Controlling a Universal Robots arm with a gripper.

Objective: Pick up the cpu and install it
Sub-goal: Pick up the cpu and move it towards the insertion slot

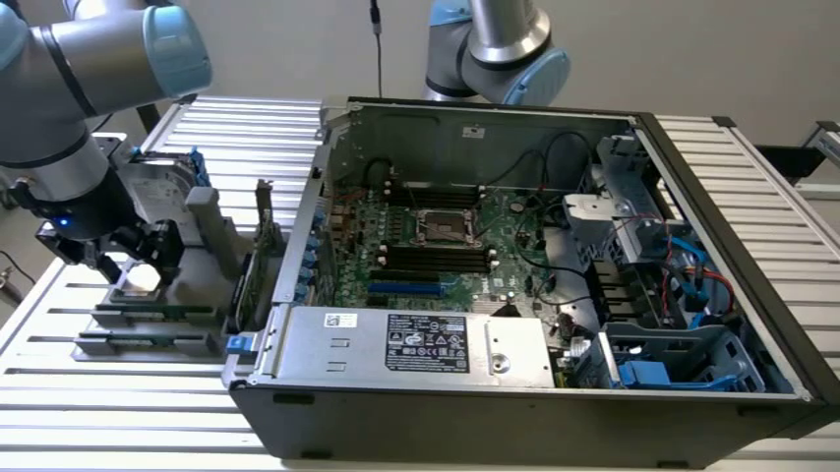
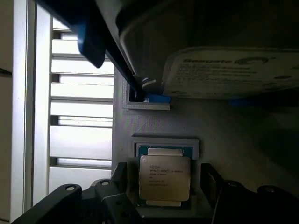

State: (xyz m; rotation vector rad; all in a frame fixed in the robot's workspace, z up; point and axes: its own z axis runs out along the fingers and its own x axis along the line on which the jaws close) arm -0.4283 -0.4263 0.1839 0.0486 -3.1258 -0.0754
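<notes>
The cpu point(image 2: 164, 177) is a small flat square chip with a dull silver top, lying in a grey fixture recess; it also shows as a pale square point(image 1: 137, 282) on the exterior view's left. My gripper point(image 2: 163, 193) hangs right over it, open, with one black finger point(image 2: 112, 191) on each side and a gap to the chip's edges. In the exterior view the gripper point(image 1: 126, 258) stands just above the fixture. Inside the open computer case, the empty cpu socket point(image 1: 438, 228) sits in the middle of the motherboard point(image 1: 407, 261).
A large silver hard drive point(image 2: 224, 70) in a blue frame stands upright close behind the cpu. The grey fixture point(image 1: 157, 315) rests on a slatted white table point(image 1: 118, 403). A second robot arm point(image 1: 493, 49) rises behind the case. The power supply point(image 1: 420, 339) fills the left part of the case's near side.
</notes>
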